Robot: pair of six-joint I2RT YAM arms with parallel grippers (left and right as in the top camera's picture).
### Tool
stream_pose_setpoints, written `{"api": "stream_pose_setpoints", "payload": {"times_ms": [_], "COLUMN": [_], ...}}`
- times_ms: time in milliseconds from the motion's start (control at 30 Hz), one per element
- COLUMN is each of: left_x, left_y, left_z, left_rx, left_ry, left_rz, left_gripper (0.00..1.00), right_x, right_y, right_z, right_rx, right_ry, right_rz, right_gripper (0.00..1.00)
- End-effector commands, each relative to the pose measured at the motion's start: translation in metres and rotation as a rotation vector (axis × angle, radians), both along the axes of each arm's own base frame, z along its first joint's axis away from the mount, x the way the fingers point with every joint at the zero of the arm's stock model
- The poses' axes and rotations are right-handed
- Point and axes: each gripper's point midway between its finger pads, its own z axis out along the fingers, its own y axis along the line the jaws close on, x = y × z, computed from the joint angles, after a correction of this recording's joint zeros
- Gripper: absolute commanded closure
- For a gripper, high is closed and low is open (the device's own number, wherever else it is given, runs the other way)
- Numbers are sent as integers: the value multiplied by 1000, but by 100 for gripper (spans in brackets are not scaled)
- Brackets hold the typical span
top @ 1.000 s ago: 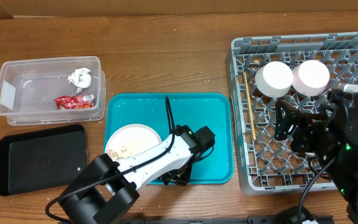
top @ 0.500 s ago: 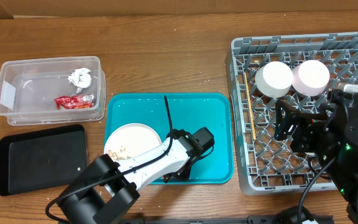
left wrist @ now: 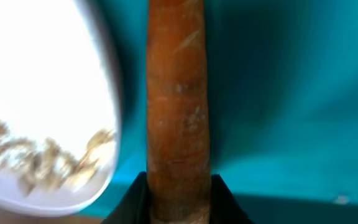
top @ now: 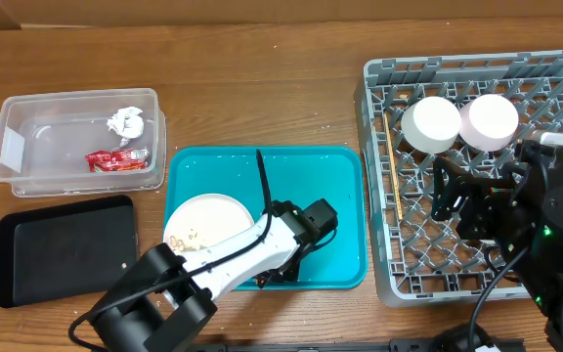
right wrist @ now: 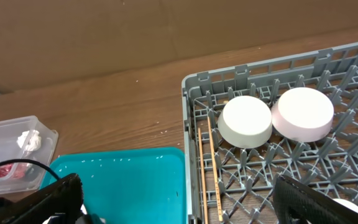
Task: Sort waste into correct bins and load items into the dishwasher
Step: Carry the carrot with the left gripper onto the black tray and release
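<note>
The left gripper (left wrist: 178,198) is clamped on the orange carrot (left wrist: 178,93). In the left wrist view its two black fingers press the carrot's sides at the bottom of the frame, and the carrot runs straight away from them over the teal serving tray (top: 338,196). The white plate (left wrist: 42,81) lies just left of the carrot, with a strip of teal showing between them. In the overhead view the left arm reaches from the table's near edge across the plate's lower rim. Its wrist is bent down toward the tray's near edge, so the arm hides the carrot there.

The right gripper (right wrist: 176,186) has its fingers spread wide with nothing between them. It hovers over the near right part of the grey dish rack (top: 371,176), facing the bowls.

The rack fills the right of the table. The teal tray sits just left of it. The clear plastic tub (top: 66,98) stands at far left, and the flat black tray (top: 66,249) lies in front of it. A white bowl and a light pink bowl sit side by side in the rack's far part, bases up. The chopsticks (top: 393,166) lie along the rack's left wall. The red wrapper (top: 117,158) and white tissue (top: 125,122) lie in the tub. Brownish food scraps (top: 195,238) lie on the plate.
</note>
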Motion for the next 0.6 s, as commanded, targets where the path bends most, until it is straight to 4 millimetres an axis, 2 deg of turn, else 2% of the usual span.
{"api": "stream_pose_setpoints", "payload": {"times_ms": [0,100,200,300,333,400,500,567], "left_x": [29,41,49,46,43,36,27,19], "left_y": [-20,-17,7,58,84,119,165,192], "left_z": [55,101,144,171,180,190,196,191], "left_rx": [-101,-146,-152,-96,-56,1,49,78], "left_ry": [-157,-243,-348,-438,-467,-500,-532,-539], "left_rz": [36,56,135,315,401,517,683,807], "left_gripper": [89,87,83,76,74,74,75,79], "right_x": [0,0,0,0,0,0,0,0], "right_y": [1,1,1,1,1,1,1,1], "right_z": [4,4,4,4,4,4,4,4], "right_rx": [9,9,9,9,9,9,9,9], "right_ry": [-11,-11,-11,-11,-11,-11,-11,-11], "right_rz": [-1,-1,-1,-1,-1,-1,-1,-1], "right_gripper": [0,0,0,0,0,0,0,0]}}
